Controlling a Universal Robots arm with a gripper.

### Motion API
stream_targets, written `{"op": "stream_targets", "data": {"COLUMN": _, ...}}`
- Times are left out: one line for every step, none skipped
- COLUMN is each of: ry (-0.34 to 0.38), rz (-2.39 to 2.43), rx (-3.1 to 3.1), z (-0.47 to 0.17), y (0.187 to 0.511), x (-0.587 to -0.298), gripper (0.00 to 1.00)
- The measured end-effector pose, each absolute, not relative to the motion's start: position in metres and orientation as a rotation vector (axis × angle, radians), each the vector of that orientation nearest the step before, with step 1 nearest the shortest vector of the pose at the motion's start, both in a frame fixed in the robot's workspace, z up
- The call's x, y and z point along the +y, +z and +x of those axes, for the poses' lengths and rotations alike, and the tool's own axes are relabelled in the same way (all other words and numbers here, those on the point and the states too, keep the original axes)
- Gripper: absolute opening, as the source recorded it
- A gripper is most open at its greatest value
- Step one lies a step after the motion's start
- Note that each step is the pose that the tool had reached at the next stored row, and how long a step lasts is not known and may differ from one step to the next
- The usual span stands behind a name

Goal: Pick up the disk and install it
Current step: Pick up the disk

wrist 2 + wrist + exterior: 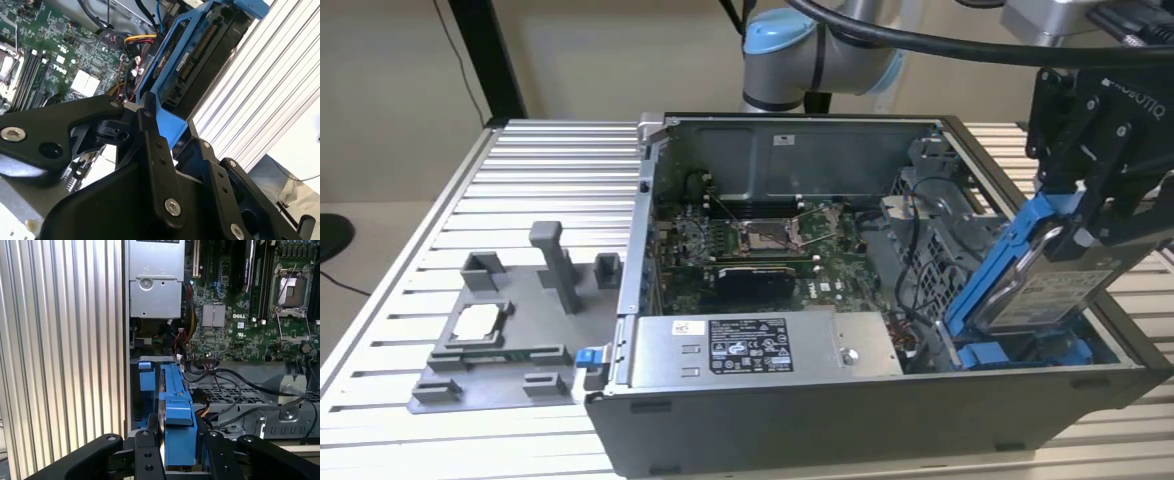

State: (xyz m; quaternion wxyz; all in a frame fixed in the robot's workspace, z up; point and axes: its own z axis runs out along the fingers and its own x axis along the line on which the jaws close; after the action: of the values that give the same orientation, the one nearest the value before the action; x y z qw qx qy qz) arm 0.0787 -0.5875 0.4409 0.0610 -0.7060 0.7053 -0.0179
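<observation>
In the exterior view, the black two-fingered gripper (1083, 222) is clenched on the upper end of the disk (1047, 290), a flat rectangular silver-grey metal drive with a white printed label and a blue plastic frame along its edges. The gripper's upper body is cut off by the picture's edge, and its fingers cover the disk's top corner. The disk stands steeply tilted inside the open dark grey metal computer case (827, 422), at the end toward the exterior view's right. Its lower end dips among blue plastic parts low in the case, and whether it is seated there cannot be told. Also in the case are a long grey metal box (761, 345) with stickers and a green circuit board (747, 240). The case sits on the ribbed aluminium worktop (520, 160), with a grey plastic fixture plate (487, 378) at the exterior view's left.

In the second wrist view, the gripper (172, 131) pinches the blue frame between its black fingers. The disk (200, 47) runs away from the camera, showing a dark side with a row of connector pins. Its label face is hidden and its far end is cut off.

In the first wrist view, the gripper (180, 452) squeezes the frame from both sides. The disk (172, 385) appears edge-on, a thin grey strip against the blue rail.
</observation>
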Motion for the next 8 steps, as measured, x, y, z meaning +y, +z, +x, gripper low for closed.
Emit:
{"op": "stream_targets", "data": {"ry": -0.054, "rz": -2.134, "rx": 2.134, "z": 0.079, "y": 0.4388, "x": -0.5875, "gripper": 0.0}}
{"op": "stream_targets", "data": {"ry": -0.053, "rz": -2.133, "rx": 2.134, "z": 0.0794, "y": 0.4364, "x": -0.5875, "gripper": 0.0}}
{"op": "stream_targets", "data": {"ry": -0.053, "rz": -2.132, "rx": 2.136, "z": 0.0794, "y": 0.4349, "x": -0.5875, "gripper": 0.0}}
{"op": "stream_targets", "data": {"ry": -0.054, "rz": -2.13, "rx": 2.138, "z": 0.0796, "y": 0.4331, "x": -0.5875, "gripper": 0.0}}
{"op": "stream_targets", "data": {"ry": -0.051, "rz": -2.129, "rx": 2.14, "z": 0.0799, "y": 0.4321, "x": -0.5876, "gripper": 0.0}}
{"op": "stream_targets", "data": {"ry": -0.045, "rz": -2.131, "rx": 2.144, "z": 0.0801, "y": 0.4319, "x": -0.5876, "gripper": 0.0}}
{"op": "stream_targets", "data": {"ry": -0.041, "rz": -2.132, "rx": 2.145, "z": 0.0802, "y": 0.4324, "x": -0.5876, "gripper": 0.0}}
{"op": "stream_targets", "data": {"ry": -0.037, "rz": -2.134, "rx": 2.147, "z": 0.0802, "y": 0.4335, "x": -0.5876, "gripper": 0.0}}
